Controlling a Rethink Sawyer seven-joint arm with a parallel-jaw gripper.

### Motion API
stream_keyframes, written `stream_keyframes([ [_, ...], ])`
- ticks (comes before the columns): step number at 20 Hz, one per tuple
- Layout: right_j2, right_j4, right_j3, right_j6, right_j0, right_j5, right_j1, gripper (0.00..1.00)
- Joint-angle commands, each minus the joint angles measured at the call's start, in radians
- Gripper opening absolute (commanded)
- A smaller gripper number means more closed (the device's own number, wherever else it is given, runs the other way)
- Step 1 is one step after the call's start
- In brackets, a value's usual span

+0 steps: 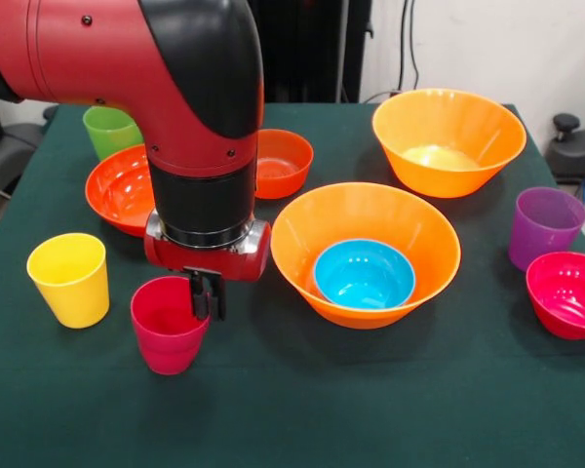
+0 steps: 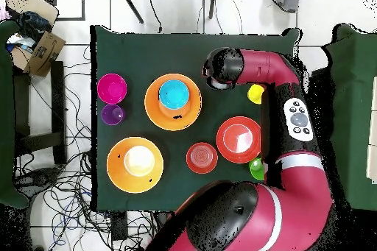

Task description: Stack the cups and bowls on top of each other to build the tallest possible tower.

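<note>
I saw the arm (image 1: pixel 166 88) reaching down at the left of the front view, with the claw (image 1: pixel 206 295) at the rim of the crimson-pink cup (image 1: pixel 168 336), lower left of centre. Its fingers looked close together, one inside the cup's rim, the other outside it; I could not tell whether they gripped it.

The yellow cup (image 1: pixel 70 278) stood left of it. The blue bowl (image 1: pixel 365 274) sat inside a large orange bowl (image 1: pixel 302 229) at centre. The second large orange bowl (image 1: pixel 448 141) stood at upper right. The purple cup (image 1: pixel 544 226) and magenta bowl (image 1: pixel 568 293) sat at the right edge. The green cup (image 1: pixel 107 129), the shallow red-orange bowl (image 1: pixel 117 190) and the small red-orange bowl (image 1: pixel 283 162) were at upper left on the green counter (image 1: pixel 370 400).
</note>
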Motion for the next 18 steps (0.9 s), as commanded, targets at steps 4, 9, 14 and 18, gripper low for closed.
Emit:
stream_keyframes([
  [4,0.077,-0.045,0.054,-0.295,0.003,0.067,0.028,0.00],
  [9,0.079,-0.053,0.056,-0.289,0.002,0.048,0.030,0.00],
  [14,0.059,-0.069,0.061,-0.246,0.012,0.025,0.021,1.00],
  [18,0.038,-0.087,0.055,-0.230,0.017,0.013,0.019,1.00],
])
